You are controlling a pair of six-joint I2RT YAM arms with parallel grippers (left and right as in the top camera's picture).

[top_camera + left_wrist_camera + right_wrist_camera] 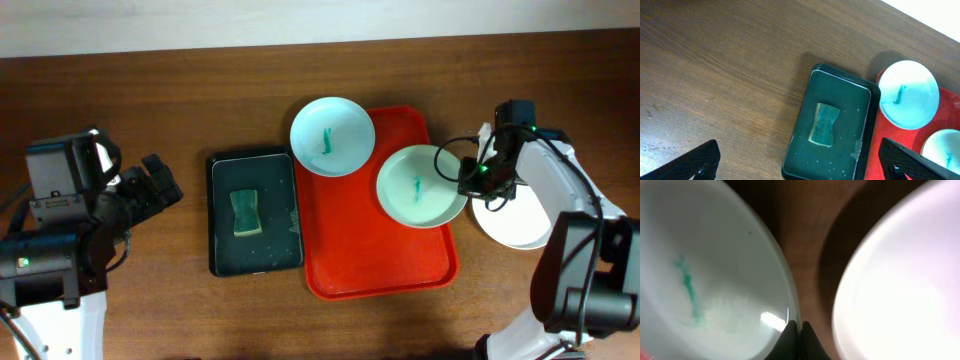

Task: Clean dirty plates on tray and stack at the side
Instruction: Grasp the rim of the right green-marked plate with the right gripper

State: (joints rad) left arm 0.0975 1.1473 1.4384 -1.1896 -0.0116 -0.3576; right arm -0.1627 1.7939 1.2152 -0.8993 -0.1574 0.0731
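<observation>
The red tray lies in the middle of the table. One plate with a teal smear sits at its far left corner, overhanging the rim; it also shows in the left wrist view. A second smeared plate lies over the tray's right edge. My right gripper is shut on that plate's right rim; the right wrist view shows the fingers pinched on the rim of the smeared plate. A clean white plate lies on the table to the right. My left gripper is open and empty over the bare table.
A black tray with a green sponge lies just left of the red tray; it also shows in the left wrist view with the sponge. Bare wooden table lies left of it and along the far side.
</observation>
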